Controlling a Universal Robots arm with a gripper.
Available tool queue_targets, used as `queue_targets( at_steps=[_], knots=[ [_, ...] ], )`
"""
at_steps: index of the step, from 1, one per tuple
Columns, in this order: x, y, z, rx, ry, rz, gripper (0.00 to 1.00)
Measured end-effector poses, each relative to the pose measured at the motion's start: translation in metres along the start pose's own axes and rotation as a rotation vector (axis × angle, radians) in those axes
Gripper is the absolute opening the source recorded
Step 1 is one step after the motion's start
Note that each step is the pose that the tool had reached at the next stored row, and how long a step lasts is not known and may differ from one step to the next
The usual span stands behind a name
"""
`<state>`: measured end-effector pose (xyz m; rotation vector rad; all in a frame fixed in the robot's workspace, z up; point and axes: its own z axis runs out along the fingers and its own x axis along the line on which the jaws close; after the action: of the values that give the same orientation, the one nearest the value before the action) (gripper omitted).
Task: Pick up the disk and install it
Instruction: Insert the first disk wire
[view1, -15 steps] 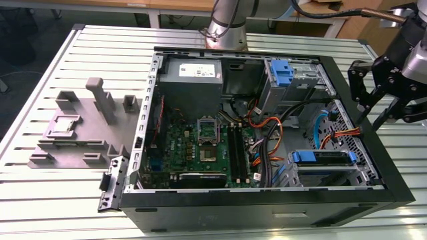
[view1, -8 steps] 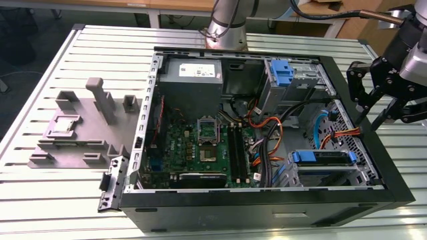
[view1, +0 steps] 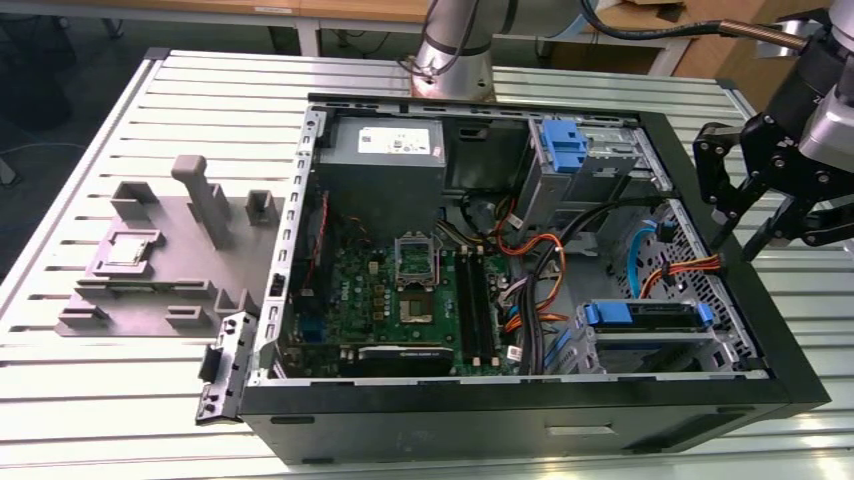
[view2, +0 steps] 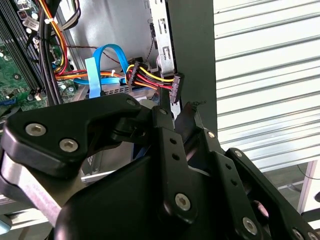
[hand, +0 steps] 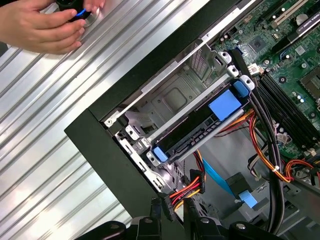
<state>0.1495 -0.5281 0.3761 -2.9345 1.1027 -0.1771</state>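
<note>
Black links and bolts of the claw (view2: 175, 111) crowd the second wrist view and hide much of the case floor behind them. Its two fingertips stand apart with nothing between them, and the exterior view likewise shows the fingers spread and empty. In that exterior view the claw hangs just outside the case (view1: 534, 410), past the wall on the exterior view's right, with its fingers angled down toward the rim; the wrist above it is cut off by the picture's edge. The arm (view1: 454, 40) rises behind the case and is also cut off. The disk (view1: 645, 316) sits in the drive cage (view1: 654, 350) at the case's front corner on the exterior view's right, well apart from the claw. In the first wrist view it appears edge-on, so its label is hard to make out, and I cannot tell whether it is pushed fully home. A red, yellow and black cable bundle (view2: 150, 77) ends at a plug just beside the fingertips, and a blue flat cable (view2: 97, 65) loops behind it; these leads lie by the perforated wall between the two cages. A bare blue bracket (view1: 563, 145) stands on the rear cage. On the slatted counter (hand: 50, 150) outside the case, a person's hand (hand: 40, 25), cut off at the wrist, closes on a small dark thing with a blue part, too small to tell. A grey fixture (view1: 160, 250) lies on the counter at the exterior view's left.
</note>
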Motion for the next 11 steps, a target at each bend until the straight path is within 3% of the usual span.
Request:
queue_targets(
  at_steps=[5, 8, 11],
  knots=[
    [-0.0002, -0.0001, 0.0009, -0.0002, 0.0004, -0.001, 0.31],
    [-0.0017, -0.0010, 0.0052, -0.0083, 0.0075, -0.003, 0.31],
    [-0.0030, -0.0020, 0.0089, -0.0103, 0.0106, -0.005, 0.31]
  ],
)
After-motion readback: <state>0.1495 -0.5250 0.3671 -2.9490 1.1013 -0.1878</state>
